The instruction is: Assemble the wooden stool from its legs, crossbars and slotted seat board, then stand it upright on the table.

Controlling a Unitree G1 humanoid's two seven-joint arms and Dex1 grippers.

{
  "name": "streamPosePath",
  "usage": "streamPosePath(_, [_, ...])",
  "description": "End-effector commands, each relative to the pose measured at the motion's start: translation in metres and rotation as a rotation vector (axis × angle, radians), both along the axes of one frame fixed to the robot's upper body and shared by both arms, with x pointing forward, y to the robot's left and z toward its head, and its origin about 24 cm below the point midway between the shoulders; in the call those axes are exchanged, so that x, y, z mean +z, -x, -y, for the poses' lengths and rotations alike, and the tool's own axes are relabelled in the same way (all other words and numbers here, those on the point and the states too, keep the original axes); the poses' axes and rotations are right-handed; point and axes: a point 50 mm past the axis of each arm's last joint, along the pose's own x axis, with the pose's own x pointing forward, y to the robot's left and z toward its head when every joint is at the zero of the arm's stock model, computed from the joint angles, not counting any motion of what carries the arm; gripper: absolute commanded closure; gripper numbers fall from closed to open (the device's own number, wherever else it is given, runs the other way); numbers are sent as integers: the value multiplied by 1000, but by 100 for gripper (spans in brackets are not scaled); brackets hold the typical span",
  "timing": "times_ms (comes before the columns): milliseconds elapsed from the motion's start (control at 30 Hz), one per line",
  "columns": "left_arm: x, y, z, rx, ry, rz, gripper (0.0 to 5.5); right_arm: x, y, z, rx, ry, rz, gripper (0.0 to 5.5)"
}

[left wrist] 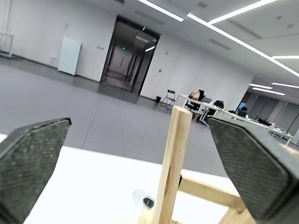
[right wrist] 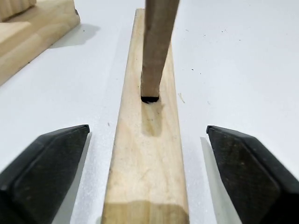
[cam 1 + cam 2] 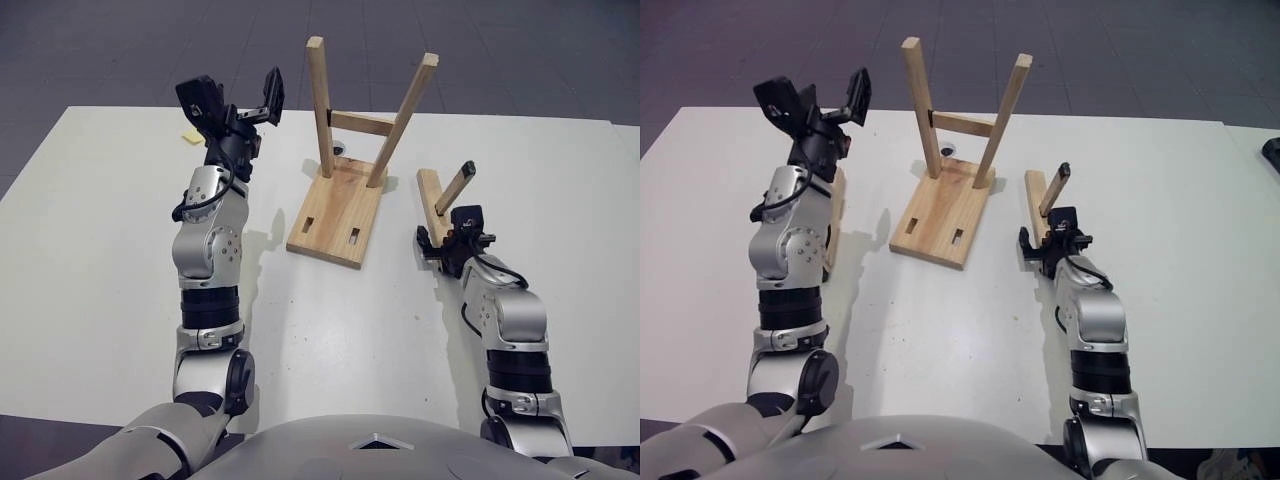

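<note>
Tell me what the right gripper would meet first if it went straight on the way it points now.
Probably the loose leg lying flat, its end between the right gripper's open fingers; further on, the crossbar plugged into it. Depth is unclear.

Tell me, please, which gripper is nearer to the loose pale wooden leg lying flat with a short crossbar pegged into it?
Right. The right gripper sits open astride the near end of that leg; the left gripper hangs open, raised, left of the seat board.
</note>
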Motion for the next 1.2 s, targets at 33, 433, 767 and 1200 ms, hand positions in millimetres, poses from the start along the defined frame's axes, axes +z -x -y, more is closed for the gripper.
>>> streamPosePath(33, [-11,-1,-8,55,-11,-133,10,0,5,-7,-10,-24,-75,155])
streamPosePath(433, [-31,-3,-9,105,-119,-265,10,10,0,-4,-29,-43,-87,346])
streamPosePath(767, [-34,-7,-14,59,-99,-256,10,48,-9,1,-35,-136,226,346])
streamPosePath(1200, [58,21,-41,-526,560,176,40,206,-4,-6,302,-147,1073,346])
